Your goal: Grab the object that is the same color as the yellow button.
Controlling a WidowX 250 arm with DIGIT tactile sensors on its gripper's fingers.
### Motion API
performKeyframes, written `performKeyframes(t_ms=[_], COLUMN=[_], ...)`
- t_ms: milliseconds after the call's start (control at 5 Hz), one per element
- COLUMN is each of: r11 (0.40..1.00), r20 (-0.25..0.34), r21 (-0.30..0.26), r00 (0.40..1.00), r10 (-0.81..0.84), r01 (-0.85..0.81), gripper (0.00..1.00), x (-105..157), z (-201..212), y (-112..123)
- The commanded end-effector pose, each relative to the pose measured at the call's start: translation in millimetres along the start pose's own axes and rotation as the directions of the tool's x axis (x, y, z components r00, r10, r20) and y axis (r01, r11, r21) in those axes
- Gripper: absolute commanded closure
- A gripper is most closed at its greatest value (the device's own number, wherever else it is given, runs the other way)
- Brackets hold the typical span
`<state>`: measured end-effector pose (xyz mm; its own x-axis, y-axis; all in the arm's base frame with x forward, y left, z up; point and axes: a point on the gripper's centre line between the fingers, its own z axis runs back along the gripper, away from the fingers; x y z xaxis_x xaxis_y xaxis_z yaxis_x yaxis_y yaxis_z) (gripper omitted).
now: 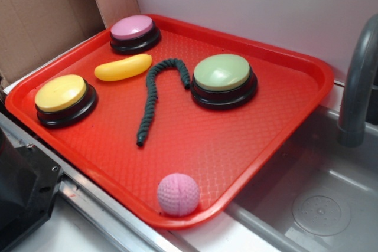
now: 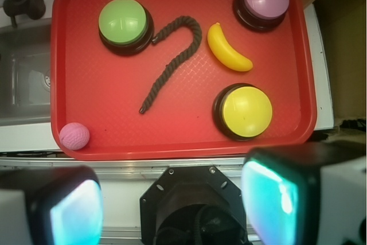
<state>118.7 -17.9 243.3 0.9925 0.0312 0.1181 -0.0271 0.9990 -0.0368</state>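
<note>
A small yellow banana-shaped toy (image 1: 123, 67) lies on the red tray (image 1: 248, 140) between the pink-topped button and the yellow button (image 1: 61, 95). In the wrist view the banana (image 2: 227, 48) lies above the yellow button (image 2: 245, 111). My gripper (image 2: 172, 205) is open and empty, high above the tray's near edge, far from the banana. Its two teal pads (image 2: 272, 202) stand wide apart. The gripper is not seen in the exterior view.
On the tray also are a pink-topped button (image 1: 134, 31), a larger green-topped button (image 1: 223, 78), a dark twisted rope (image 1: 155, 95) and a pink ball (image 1: 178, 194). A steel sink (image 1: 313, 199) with a grey faucet (image 1: 356, 87) lies to the right. Cardboard stands behind.
</note>
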Motion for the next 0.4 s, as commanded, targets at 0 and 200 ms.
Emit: performKeyframes(t_ms=[0,200], r11=[1.000,0.994], r20=[0.000,0.004], r21=[0.000,0.044], r00=[1.000,0.995], r10=[0.000,-0.097], r01=[0.000,0.097], gripper=[0.00,0.00], x=[0.0,16.9], z=[0.0,-15.1], y=[0.0,12.6])
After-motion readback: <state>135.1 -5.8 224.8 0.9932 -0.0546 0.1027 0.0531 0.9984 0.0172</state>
